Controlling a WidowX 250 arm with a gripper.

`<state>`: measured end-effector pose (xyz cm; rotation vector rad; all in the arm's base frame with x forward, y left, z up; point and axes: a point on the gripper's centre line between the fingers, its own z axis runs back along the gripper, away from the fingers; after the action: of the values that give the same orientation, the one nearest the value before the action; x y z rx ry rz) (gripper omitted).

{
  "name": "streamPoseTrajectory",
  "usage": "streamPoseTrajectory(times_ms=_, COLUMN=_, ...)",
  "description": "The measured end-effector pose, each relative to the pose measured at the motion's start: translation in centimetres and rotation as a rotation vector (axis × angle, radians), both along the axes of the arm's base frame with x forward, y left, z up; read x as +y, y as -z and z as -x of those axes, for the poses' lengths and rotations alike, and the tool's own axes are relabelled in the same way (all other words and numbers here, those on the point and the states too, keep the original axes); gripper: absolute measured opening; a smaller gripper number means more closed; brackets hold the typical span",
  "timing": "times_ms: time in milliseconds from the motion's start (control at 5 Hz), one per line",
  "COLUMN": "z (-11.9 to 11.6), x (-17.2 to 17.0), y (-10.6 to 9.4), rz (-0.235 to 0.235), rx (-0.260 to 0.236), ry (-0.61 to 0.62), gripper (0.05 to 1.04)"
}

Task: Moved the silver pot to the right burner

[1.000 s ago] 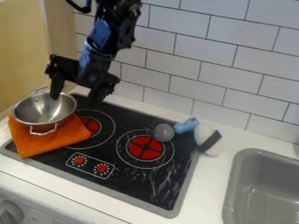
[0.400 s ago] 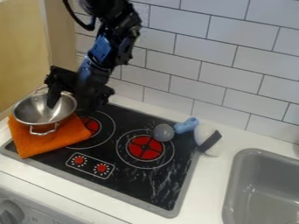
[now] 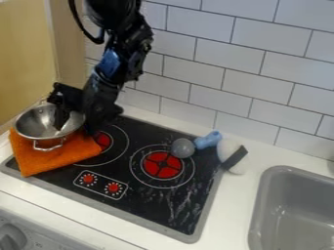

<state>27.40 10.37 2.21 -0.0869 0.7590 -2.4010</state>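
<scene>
Barely at the start, with the silver pot [image 3: 43, 128] on the orange cloth [image 3: 54, 157], well apart from the right burner [image 3: 161, 164].
Straddles the rim with the tool [image 3: 76, 122] spread open, one finger inside, one outside, apparently gripping nothing. Leaves closing, lifting, carrying and setting down to do; may need to avoid the grey ball [image 3: 182, 148] overlapping the burner's edge, beside the blue piece [image 3: 208, 140] and white piece [image 3: 229, 149].
</scene>
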Motion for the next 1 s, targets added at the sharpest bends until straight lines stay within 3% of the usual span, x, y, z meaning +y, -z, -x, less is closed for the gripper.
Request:
streamPoseTrajectory(times_ms=200, z=-0.25, x=0.3, y=0.24, rz=0.006, rx=0.002, ry=-0.01, gripper=0.364)
streamPoseTrajectory(times_ms=400, z=-0.2, x=0.28, y=0.38, rz=0.009, rx=0.009, ry=-0.007, gripper=0.155)
streamPoseTrajectory(times_ms=600, z=-0.16, x=0.22, y=0.4, rz=0.012, rx=0.01, ry=-0.01, gripper=0.07)
streamPoseTrajectory(times_ms=1000, z=-0.13, x=-0.26, y=0.48, rz=0.031, rx=0.016, ry=-0.007, gripper=0.064)
